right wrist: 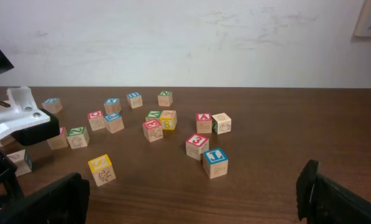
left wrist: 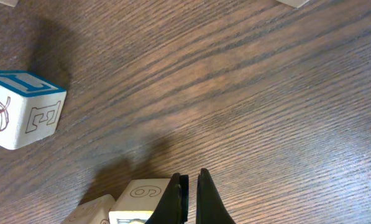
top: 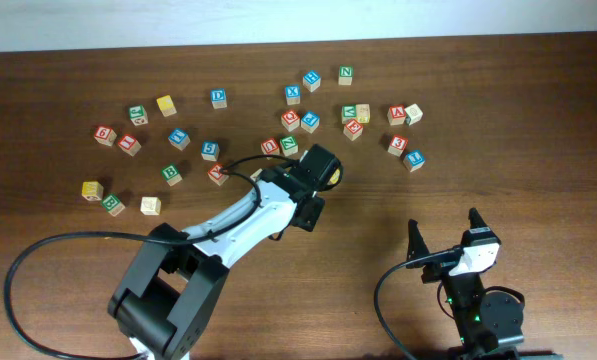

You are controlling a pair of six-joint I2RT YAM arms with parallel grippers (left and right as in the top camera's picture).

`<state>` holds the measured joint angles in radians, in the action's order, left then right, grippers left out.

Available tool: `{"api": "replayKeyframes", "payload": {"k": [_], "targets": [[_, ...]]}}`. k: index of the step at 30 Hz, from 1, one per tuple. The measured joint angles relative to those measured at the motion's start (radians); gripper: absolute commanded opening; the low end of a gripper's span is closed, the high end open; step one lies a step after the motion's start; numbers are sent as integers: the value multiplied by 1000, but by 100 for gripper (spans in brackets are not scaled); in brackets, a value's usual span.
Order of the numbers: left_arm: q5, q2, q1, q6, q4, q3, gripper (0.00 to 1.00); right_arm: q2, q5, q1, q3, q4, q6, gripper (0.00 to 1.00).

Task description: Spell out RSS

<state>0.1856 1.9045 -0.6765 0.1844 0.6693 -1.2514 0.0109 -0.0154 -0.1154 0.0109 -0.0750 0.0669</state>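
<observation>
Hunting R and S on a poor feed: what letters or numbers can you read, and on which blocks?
"E": side of blue-topped block.
"6" or "9": pale block, left wrist view's bottom edge.
"3": red-framed block.
"I": blue-framed block beside it.
The rest: mostly too small to read.

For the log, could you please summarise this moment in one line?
left gripper: shut, beside yellow cube | right gripper: open, empty | task: word not spelled
</observation>
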Motion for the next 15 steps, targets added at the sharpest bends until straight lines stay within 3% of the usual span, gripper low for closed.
{"api": "replayKeyframes", "payload": {"k": [15], "targets": [[-2, 0, 0, 45, 22, 1, 0, 0, 0, 0, 0, 0, 0, 98]]}}
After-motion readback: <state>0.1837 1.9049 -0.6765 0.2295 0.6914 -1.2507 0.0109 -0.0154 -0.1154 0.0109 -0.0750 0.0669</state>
